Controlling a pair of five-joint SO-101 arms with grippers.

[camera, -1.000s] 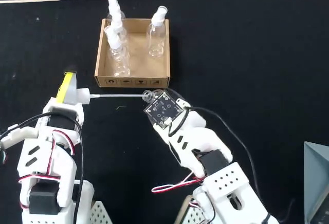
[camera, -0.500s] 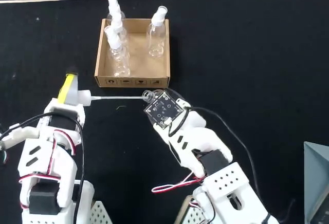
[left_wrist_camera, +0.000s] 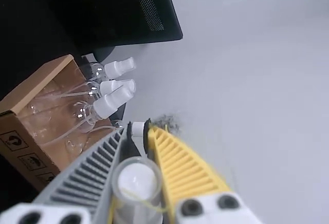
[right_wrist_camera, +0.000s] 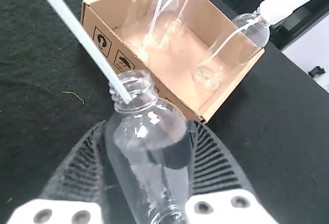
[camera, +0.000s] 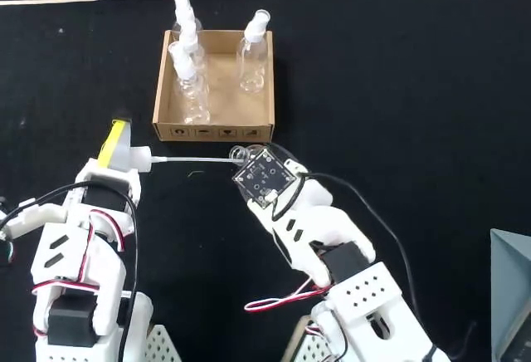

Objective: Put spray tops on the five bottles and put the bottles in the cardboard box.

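My left gripper (camera: pixel 116 142) (left_wrist_camera: pixel 138 129) is shut on a white spray top (camera: pixel 133 158) (left_wrist_camera: pixel 134 180), held sideways. Its thin tube (camera: pixel 191 158) (right_wrist_camera: pixel 77 34) runs across to the mouth of a clear bottle (camera: pixel 239 155) (right_wrist_camera: pixel 149 142). The tube's tip sits at that mouth. My right gripper (camera: pixel 249 158) (right_wrist_camera: pixel 148 131) is shut on this bottle, which lies tilted just in front of the cardboard box (camera: pixel 166 88) (right_wrist_camera: pixel 226 85) (left_wrist_camera: pixel 31 88). Several bottles with spray tops (camera: pixel 253 51) (left_wrist_camera: pixel 110 98) stand upright inside the box.
A black cloth (camera: pixel 398 96) covers the table, with open room to the right of the box. A grey object (camera: pixel 510 287) sits at the right edge near the front. Red and white cables (camera: pixel 274 300) trail from the right arm.
The left gripper has shifted slightly right and toward the front with the spray top, pushing the tube a little closer into the bottle mouth. The right arm has stayed put.
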